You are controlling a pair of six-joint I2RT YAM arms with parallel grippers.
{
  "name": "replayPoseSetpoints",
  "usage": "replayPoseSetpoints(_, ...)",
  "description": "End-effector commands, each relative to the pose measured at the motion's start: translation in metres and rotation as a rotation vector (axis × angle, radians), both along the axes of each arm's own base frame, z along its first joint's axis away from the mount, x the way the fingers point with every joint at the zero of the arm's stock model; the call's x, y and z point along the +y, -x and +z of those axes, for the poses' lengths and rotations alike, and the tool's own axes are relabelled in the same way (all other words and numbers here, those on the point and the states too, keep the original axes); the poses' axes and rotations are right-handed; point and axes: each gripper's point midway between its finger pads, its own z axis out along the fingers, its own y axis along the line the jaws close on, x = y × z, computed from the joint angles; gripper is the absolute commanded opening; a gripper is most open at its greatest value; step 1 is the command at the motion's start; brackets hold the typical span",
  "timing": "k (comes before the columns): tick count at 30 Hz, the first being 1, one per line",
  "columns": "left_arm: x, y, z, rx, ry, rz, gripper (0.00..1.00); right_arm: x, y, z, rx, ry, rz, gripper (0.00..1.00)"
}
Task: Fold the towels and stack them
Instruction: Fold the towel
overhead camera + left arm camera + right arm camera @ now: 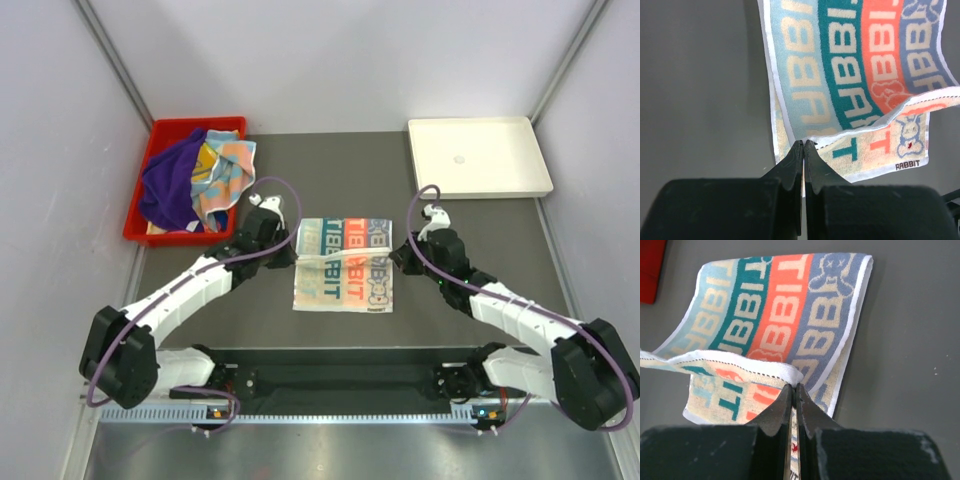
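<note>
A teal, orange, blue and white lettered towel lies mid-table, its far half lifted and doubled toward the near edge. My left gripper is shut on the left corner of that raised white hem. My right gripper is shut on the right corner. In the left wrist view the jaws meet at the corner of the towel. The right wrist view shows my gripper pinching the hem of the same towel, cloth showing between the jaws. More towels, a purple one and a multicoloured one, sit heaped in the bin.
A red plastic bin stands at the back left against the wall. At the back right lies a white shallow tray. Grey walls close in both sides, and the arms' base rail runs along the near edge.
</note>
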Motion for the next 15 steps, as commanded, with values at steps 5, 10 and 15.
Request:
replayPoseSetpoints(5, 0.000, 0.020, -0.008, 0.039, 0.020, -0.011, 0.00, 0.004, 0.009, 0.007, -0.025, -0.030, -0.004, 0.00)
replayPoseSetpoints(10, 0.002, 0.028, -0.015, 0.060, 0.016, -0.012, 0.00, 0.002, 0.016, -0.001, -0.004, -0.024, -0.005, 0.00)
replayPoseSetpoints(15, 0.000, 0.032, -0.018, 0.074, 0.016, -0.014, 0.00, 0.003, 0.020, -0.006, 0.009, -0.026, -0.001, 0.00)
